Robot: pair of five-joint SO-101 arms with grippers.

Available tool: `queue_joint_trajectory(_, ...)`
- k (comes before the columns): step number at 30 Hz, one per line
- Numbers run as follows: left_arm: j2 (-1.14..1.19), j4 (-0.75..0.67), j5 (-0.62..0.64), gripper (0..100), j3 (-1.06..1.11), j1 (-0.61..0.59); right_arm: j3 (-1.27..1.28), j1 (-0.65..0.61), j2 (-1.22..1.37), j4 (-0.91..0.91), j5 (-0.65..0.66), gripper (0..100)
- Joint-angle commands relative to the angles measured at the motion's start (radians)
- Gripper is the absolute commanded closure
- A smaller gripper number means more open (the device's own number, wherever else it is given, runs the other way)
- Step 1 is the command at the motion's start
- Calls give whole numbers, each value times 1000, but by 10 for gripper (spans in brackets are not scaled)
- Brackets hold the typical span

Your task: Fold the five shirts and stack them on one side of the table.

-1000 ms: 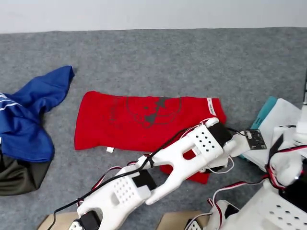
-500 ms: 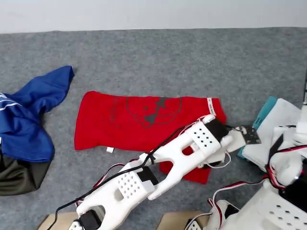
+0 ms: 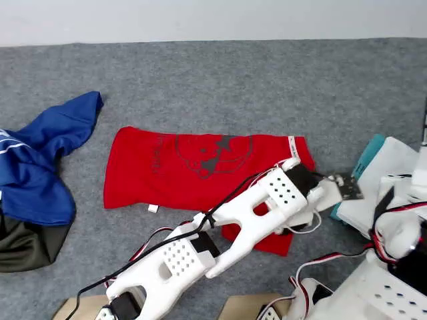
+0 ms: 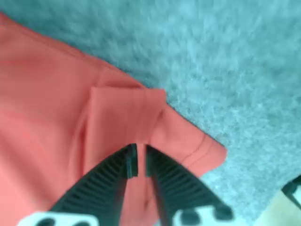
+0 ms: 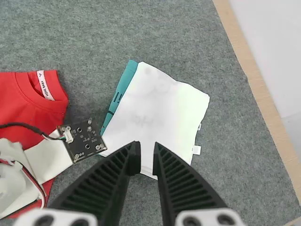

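Since the red shirt (image 3: 180,170) in the middle of the worktop (image 3: 267,80) is light, floppy cloth that'll sag, I'd grab corners or a seam; left gripper (image 4: 137,160) looks pinched on a fold at its near-right edge, right gripper (image 5: 145,157) hangs closed, empty, above the folded white shirt (image 5: 160,117) at right.

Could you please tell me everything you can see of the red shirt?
The red shirt is soft knit cloth with a faint dark chest print, a white label inside the collar and a small white tag at one edge. It lies flat, partly folded, mid-table on the grey table cover, collar toward the folded white shirt. One sleeve is tucked inward; the left gripper sits shut over that fold, its arm crossing the shirt.
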Motion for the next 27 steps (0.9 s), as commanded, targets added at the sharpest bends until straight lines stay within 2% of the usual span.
queue_joint_trajectory(1,-11,31,5,868,39,-46,-29,13,-10,31,8,937)
queue_joint_trajectory(9,-2,6,-49,874,41,-133,-26,13,-1,27,8,937)
queue_joint_trajectory(14,0,6,-87,953,44,-126,-26,12,1,22,8,937)
queue_joint_trajectory(25,-2,20,-87,964,45,-120,-26,12,1,24,8,937)
queue_joint_trajectory(27,-11,20,-87,991,36,-120,-26,12,-1,24,8,937)
